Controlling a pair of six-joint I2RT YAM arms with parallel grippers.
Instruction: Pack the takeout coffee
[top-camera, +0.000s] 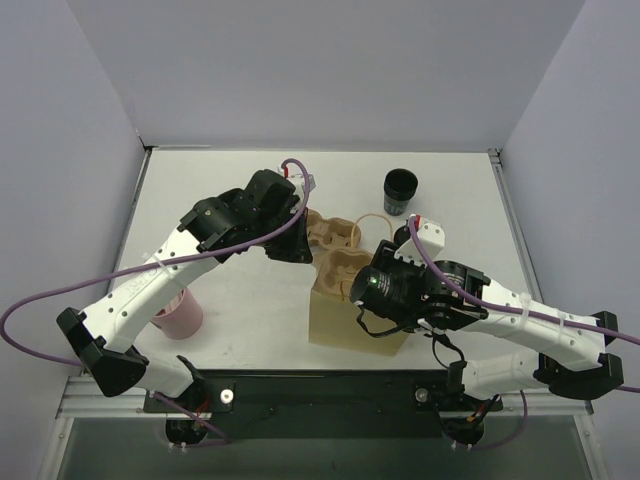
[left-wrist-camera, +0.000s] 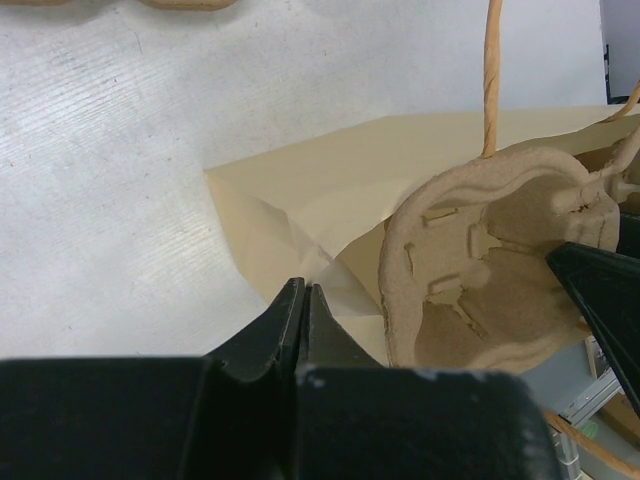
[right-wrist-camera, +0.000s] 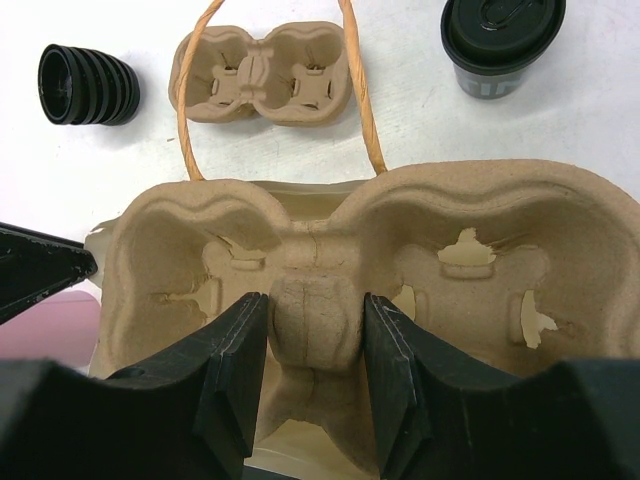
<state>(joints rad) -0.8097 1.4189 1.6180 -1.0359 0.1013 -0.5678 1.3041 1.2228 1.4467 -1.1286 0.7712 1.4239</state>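
The takeout coffee (top-camera: 400, 190), a small black lidded cup, stands at the back of the table, apart from both grippers; it also shows in the right wrist view (right-wrist-camera: 500, 45). My right gripper (right-wrist-camera: 315, 320) is shut on the centre post of a brown pulp carrier (right-wrist-camera: 460, 215) and holds it in the mouth of a brown paper bag (top-camera: 350, 330). My left gripper (left-wrist-camera: 303, 292) is shut on the bag's rim (left-wrist-camera: 320, 190), beside the carrier (left-wrist-camera: 480, 260). Both of the carrier's wells are empty.
A second pulp carrier (right-wrist-camera: 265, 75) lies on the table behind the bag, also in the top view (top-camera: 335, 232). A stack of black lidless cups (right-wrist-camera: 88, 85) lies on its side to its left. A pink cup (top-camera: 178, 312) stands near the left arm's base.
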